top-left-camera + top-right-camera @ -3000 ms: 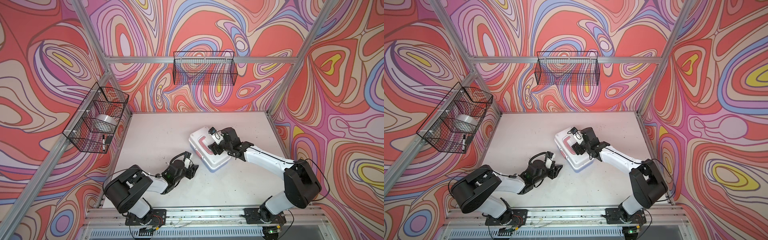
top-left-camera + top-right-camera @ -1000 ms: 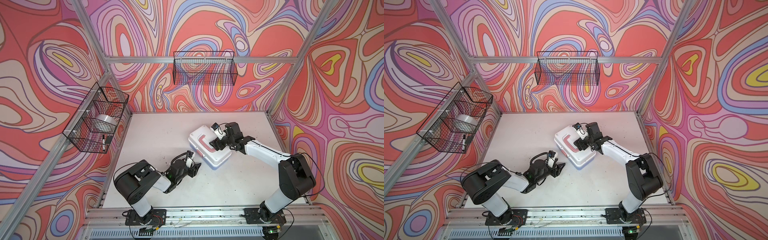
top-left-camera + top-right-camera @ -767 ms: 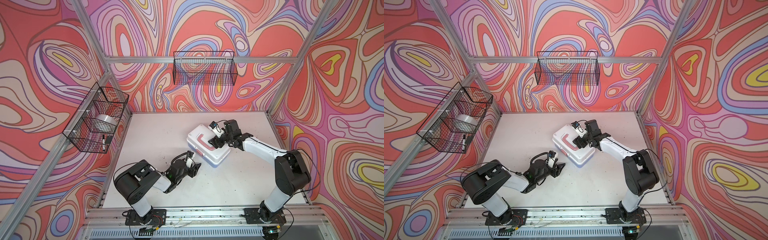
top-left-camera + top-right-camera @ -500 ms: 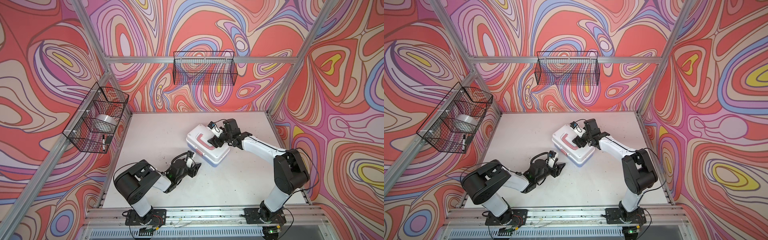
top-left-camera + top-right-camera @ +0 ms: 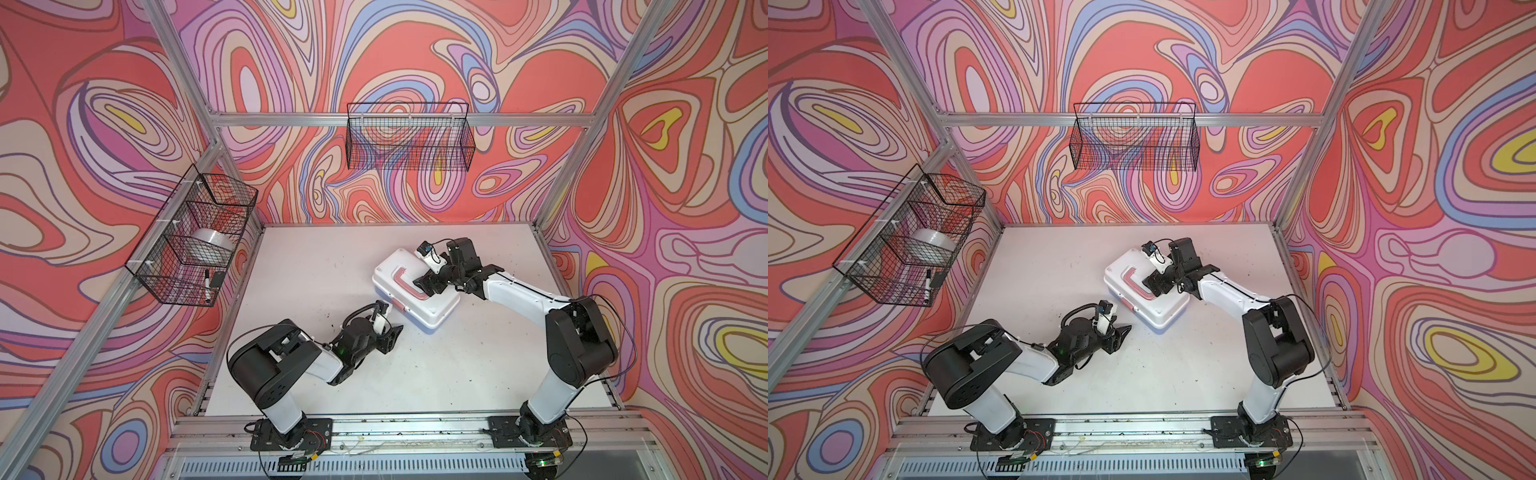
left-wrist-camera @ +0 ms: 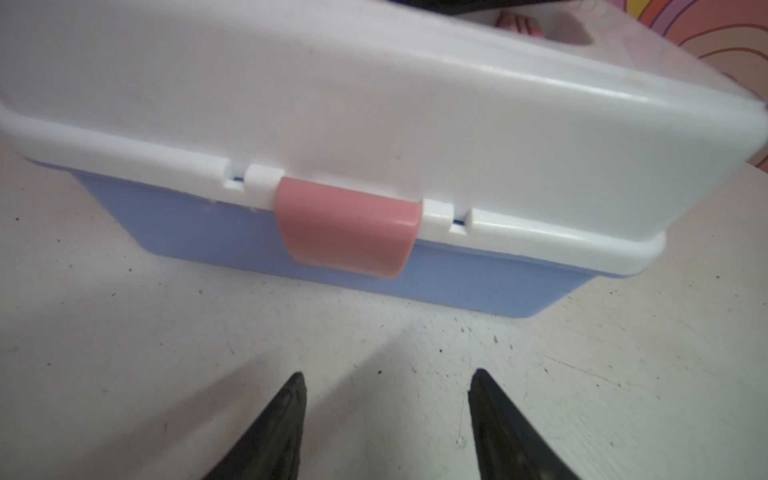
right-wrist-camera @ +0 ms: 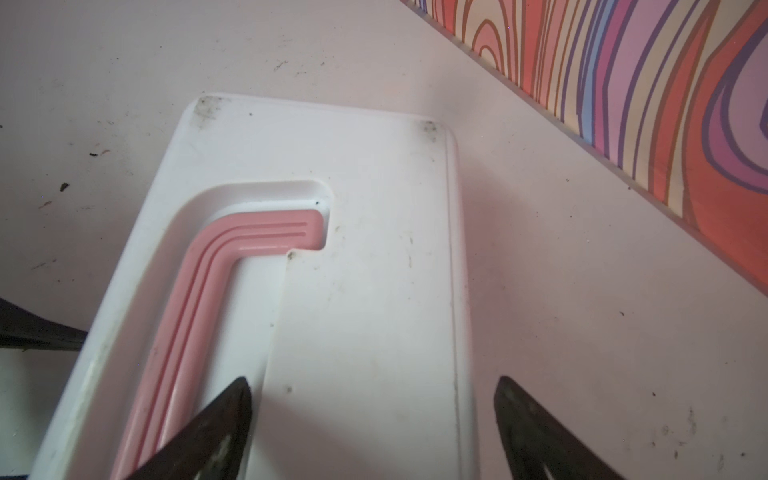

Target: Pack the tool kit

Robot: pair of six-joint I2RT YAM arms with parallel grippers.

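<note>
Low at the centre of a top view, my left claw stood partly open and empty just above the white table, tips aimed up-right at the toolbox just beside it. Seen from the left wrist, the pink latch lay dead ahead, centred between my fingertips, hanging over the blue base. The toolbox's long axis ran upper left to lower right, latch side facing that claw. Beyond, my right claw hung wide open over the white lid beside the pink handle, gripping nothing. I judged the left claw better placed for the latch.
</note>
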